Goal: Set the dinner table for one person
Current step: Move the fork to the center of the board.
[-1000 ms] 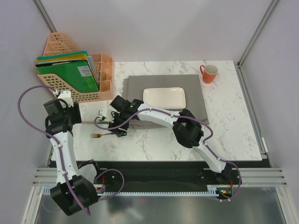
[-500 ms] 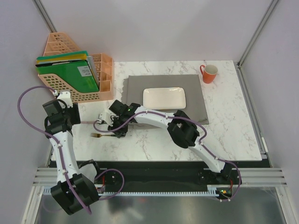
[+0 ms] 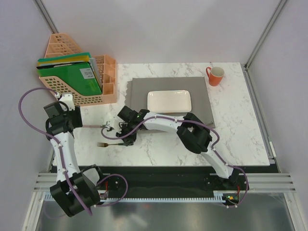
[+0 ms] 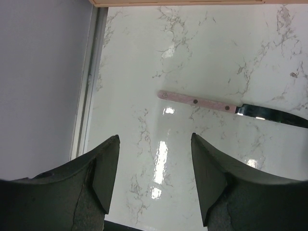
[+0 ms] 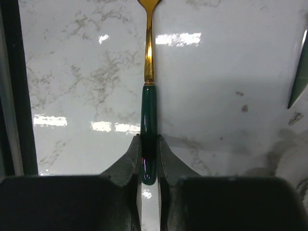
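Large white marble-pattern dinner table with grey veins (image 3: 231,125) fills the middle of the top view, in front of both arm bases. On its far half lies a grey placemat (image 3: 139,89) with a white rectangular plate (image 3: 169,100) on it. An orange mug (image 3: 215,75) stands near the far right corner, and a peach plastic file rack with green folders (image 3: 77,72) sits at the far left. The right gripper (image 5: 148,144) reaches across to the table's left part, its fingers pinched tight on the end of the dark green handle of a gold fork (image 5: 148,96). The tines point away from it; cannot tell if the fork is lifted. The left gripper (image 4: 154,139) hovers over the left edge, jaws wide apart and holding nothing. A pink-handled knife (image 4: 199,102) lies flat on the marble just beyond it.
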`<action>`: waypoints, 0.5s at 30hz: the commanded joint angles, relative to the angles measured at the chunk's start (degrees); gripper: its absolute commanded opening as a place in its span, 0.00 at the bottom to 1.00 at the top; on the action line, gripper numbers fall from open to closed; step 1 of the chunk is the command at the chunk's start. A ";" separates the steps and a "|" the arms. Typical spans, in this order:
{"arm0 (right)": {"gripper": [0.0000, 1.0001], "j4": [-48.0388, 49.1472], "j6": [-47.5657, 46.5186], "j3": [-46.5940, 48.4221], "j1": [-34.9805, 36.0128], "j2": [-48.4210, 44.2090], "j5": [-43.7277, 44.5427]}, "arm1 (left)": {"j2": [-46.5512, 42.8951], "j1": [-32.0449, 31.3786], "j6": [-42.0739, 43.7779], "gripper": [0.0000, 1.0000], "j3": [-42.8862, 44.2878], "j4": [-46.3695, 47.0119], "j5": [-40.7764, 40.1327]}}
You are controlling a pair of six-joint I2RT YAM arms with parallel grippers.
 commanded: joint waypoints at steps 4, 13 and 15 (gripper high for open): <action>0.08 -1.49 0.38 -13.11 0.44 -6.36 -0.37 | 1.23 0.42 1.58 0.68 2.30 3.04 2.73; 0.00 1.86 1.17 -25.77 -0.18 -13.40 1.04 | 1.41 0.51 1.94 0.68 2.83 3.13 3.96; 0.00 2.03 1.17 -26.21 -0.18 -14.01 2.26 | 1.50 0.51 2.02 0.68 2.92 3.13 4.22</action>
